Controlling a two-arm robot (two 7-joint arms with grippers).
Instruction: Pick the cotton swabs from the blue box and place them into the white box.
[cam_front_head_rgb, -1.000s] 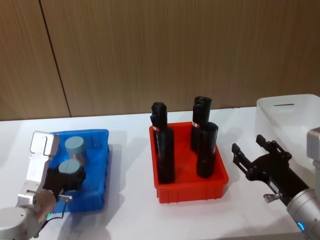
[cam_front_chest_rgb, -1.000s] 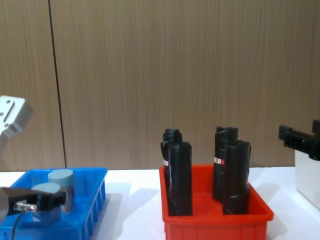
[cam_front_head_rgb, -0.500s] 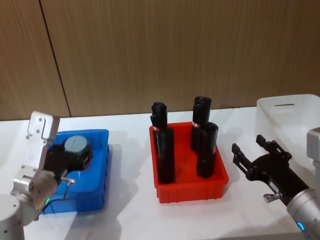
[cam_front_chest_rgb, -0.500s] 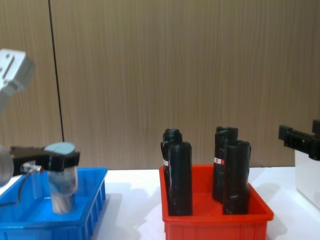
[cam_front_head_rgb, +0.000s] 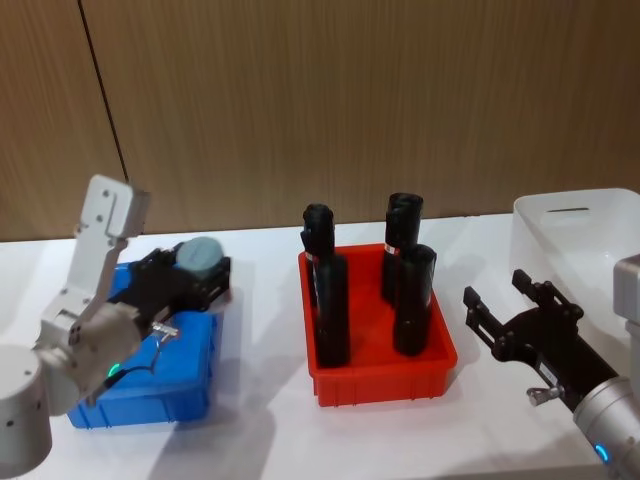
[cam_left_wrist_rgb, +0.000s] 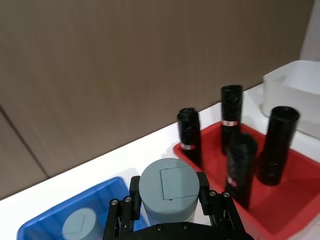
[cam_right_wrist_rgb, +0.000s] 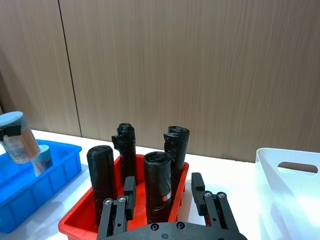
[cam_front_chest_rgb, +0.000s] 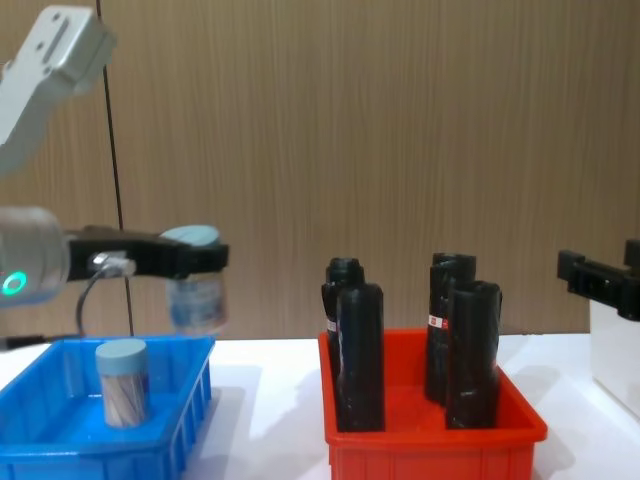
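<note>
**Head view:** A jar of cotton swabs (cam_front_head_rgb: 200, 258) is gripped from both sides by the closed jaws of the left gripper (cam_front_head_rgb: 203, 276) and held in the air over the far right corner of the blue box (cam_front_head_rgb: 150, 395). A red bin (cam_front_head_rgb: 385, 385) of black plastic bag rolls is seen in the middle of the white table (cam_front_head_rgb: 270, 430). The white box (cam_front_head_rgb: 580, 235) is seen at the far right. Near it, the right gripper (cam_front_head_rgb: 495, 287) is held low over the table with its jaws apart and nothing between them.

**Left wrist view:** The jar of cotton swabs (cam_left_wrist_rgb: 167, 189) is seen clamped between the black fingers (cam_left_wrist_rgb: 134, 197), with its grey-blue lid uppermost. A second jar (cam_left_wrist_rgb: 80, 225) is seen down in the blue box (cam_left_wrist_rgb: 45, 225).

**Right wrist view:** The spread fingers (cam_right_wrist_rgb: 130, 197) of the right gripper are pointed at the red bin (cam_right_wrist_rgb: 75, 220). The white box (cam_right_wrist_rgb: 280, 185) lies to the right. Far to the left, the held jar (cam_right_wrist_rgb: 17, 131) is shown above the blue box (cam_right_wrist_rgb: 20, 200).

**Chest view:** The jar of cotton swabs (cam_front_chest_rgb: 195, 295) is held well clear above the right end of the blue box (cam_front_chest_rgb: 60, 455). The second jar (cam_front_chest_rgb: 122, 380) is left standing upright inside the box. The right gripper (cam_front_chest_rgb: 600, 275) is seen at the right edge, in front of the white box (cam_front_chest_rgb: 615, 350).
</note>
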